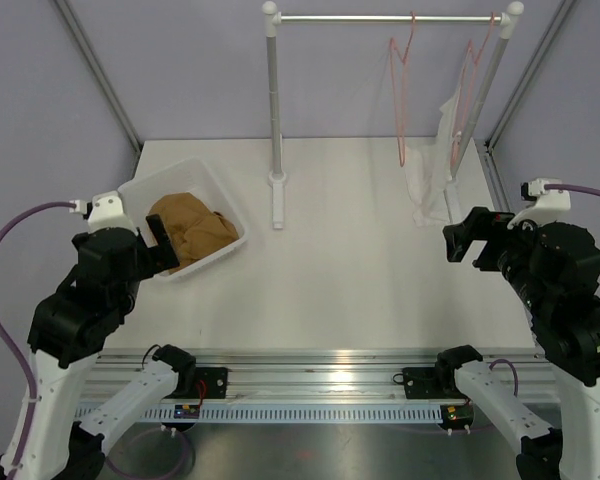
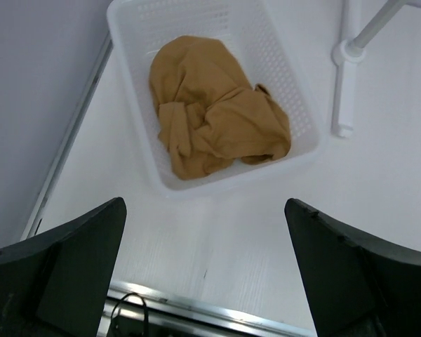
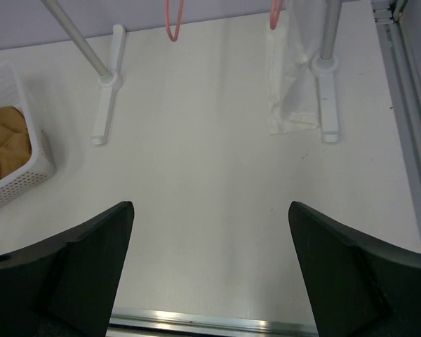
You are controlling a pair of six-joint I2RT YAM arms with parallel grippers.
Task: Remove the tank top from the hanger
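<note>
Desk (image 1: 330,270) basket (image 1: 170,170) holds tank top (image 1: 190,232), hanger (image 1: 395,100) looks bare; left claw (image 2: 203,203), right claw (image 3: 210,203) gape empty, careless swing could topple rack (image 1: 273,100).

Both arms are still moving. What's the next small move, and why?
Probably drawing the left gripper back from the basket, open and empty. The tank top lies crumpled in the white basket, and the hanger hangs bare on the rail, so the removal looks done.
</note>
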